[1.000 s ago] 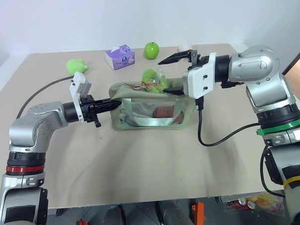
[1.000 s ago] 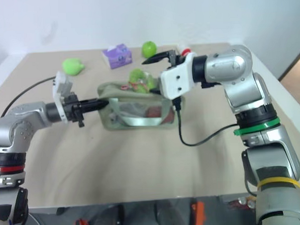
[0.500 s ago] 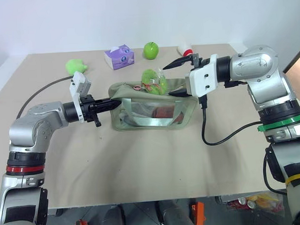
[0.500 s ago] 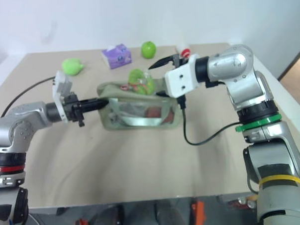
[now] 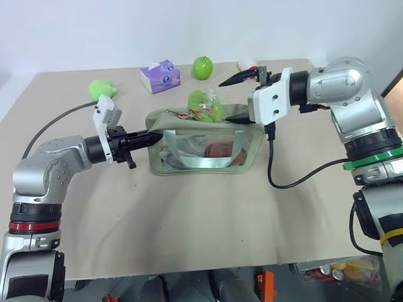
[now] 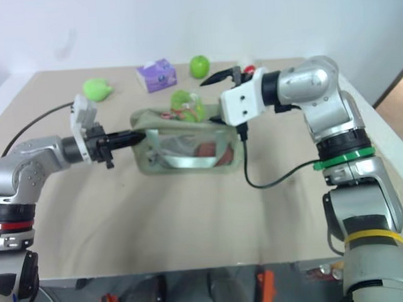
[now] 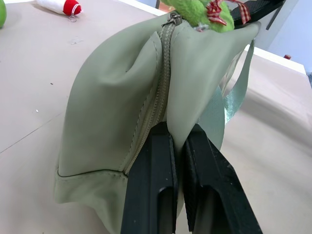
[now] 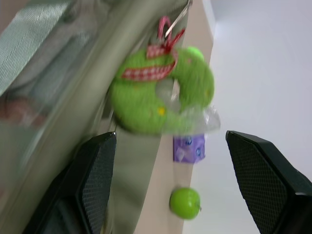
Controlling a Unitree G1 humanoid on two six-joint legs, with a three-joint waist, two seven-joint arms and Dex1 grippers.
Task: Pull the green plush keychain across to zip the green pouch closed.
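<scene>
Green plush keychain (image 5: 206, 104) now sits free between the wide right fingers (image 5: 241, 74); left fingers (image 7: 168, 161) pinch the green pouch (image 5: 188, 141) as before.

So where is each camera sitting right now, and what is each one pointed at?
Head pair: looks forward and down over both arms at the table and green pouch.
Left wrist: looks along the left gripper, shut on the green pouch's end.
Right wrist: looks between the open right gripper fingers at the green plush keychain.
Shared: pouch and keychain in all views; apple in the head and right wrist views.
</scene>
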